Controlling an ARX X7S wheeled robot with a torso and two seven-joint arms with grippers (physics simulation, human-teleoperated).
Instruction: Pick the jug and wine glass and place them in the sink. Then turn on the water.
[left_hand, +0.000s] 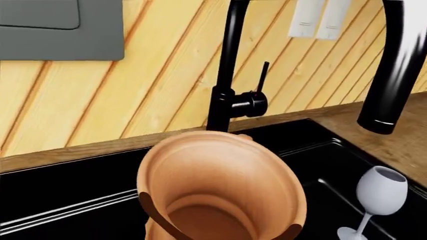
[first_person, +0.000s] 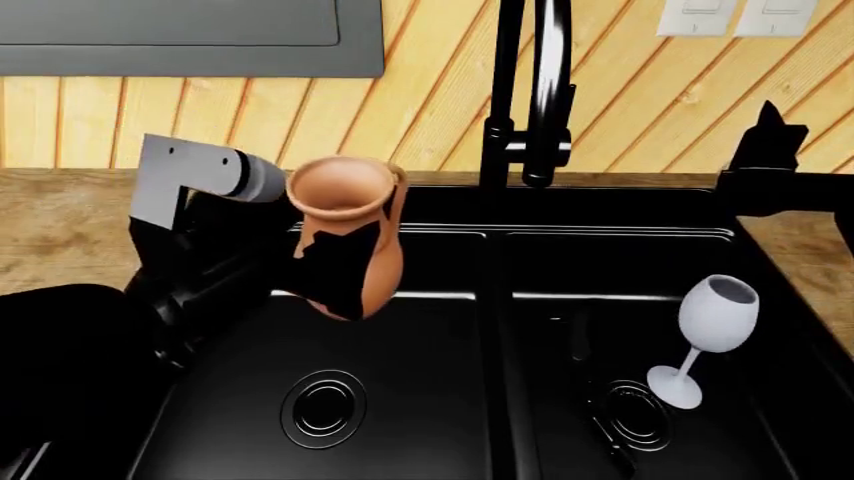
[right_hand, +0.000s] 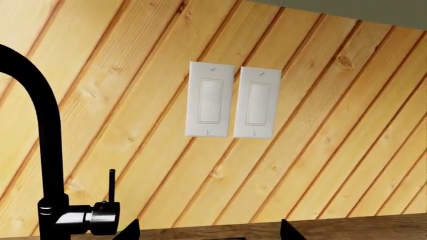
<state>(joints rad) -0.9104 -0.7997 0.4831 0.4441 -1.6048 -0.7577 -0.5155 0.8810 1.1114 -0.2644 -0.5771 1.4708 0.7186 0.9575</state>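
Above the glossy black sink's (first_person: 441, 300) left basin, my left gripper (first_person: 350, 268) clamps the rigid, heavy-looking terracotta clay jug (first_person: 350, 225) near its rim, so I judge a gentle lowering safest.

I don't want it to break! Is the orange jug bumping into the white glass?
Apart. In the head view the jug hangs over the sink's left basin, while the wine glass stands in the right basin, past the centre divider.
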